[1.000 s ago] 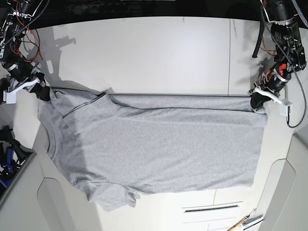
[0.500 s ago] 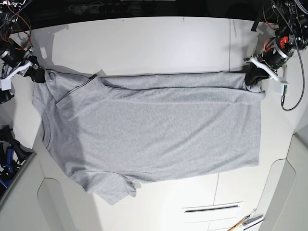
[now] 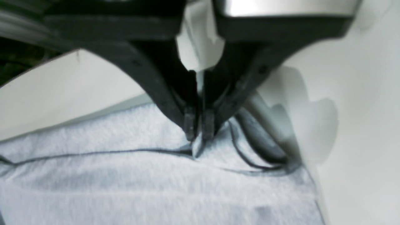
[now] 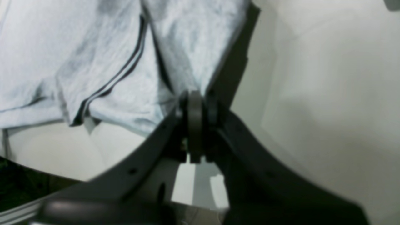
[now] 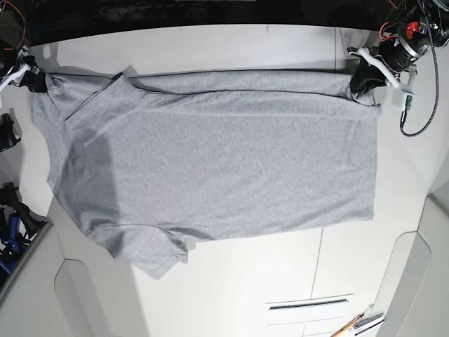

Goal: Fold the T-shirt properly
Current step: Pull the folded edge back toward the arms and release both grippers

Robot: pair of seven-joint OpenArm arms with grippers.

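Note:
The grey T-shirt point(image 5: 210, 161) lies spread sideways on the white table point(image 5: 231, 49), plain side up, neck at the base view's left, hem at the right. No lettering shows. My left gripper point(image 5: 359, 78) is shut on the far hem corner; in the left wrist view the fingertips point(image 3: 198, 126) pinch the cloth point(image 3: 140, 181). My right gripper point(image 5: 35, 81) is shut on the far shoulder or sleeve; in the right wrist view it point(image 4: 195, 106) clamps a fold of the shirt point(image 4: 93, 62).
The table's front edge has curved cut-outs point(image 5: 98, 295) and a drawer handle point(image 5: 309, 304). Tools point(image 5: 358, 324) lie at the bottom right. Cables hang by the left arm point(image 5: 421, 105). Dark gear point(image 5: 10, 225) stands at the left edge.
Both grippers have pulled the shirt's far edge toward the back of the table. The whole shirt slid with them and lies flatter and more stretched.

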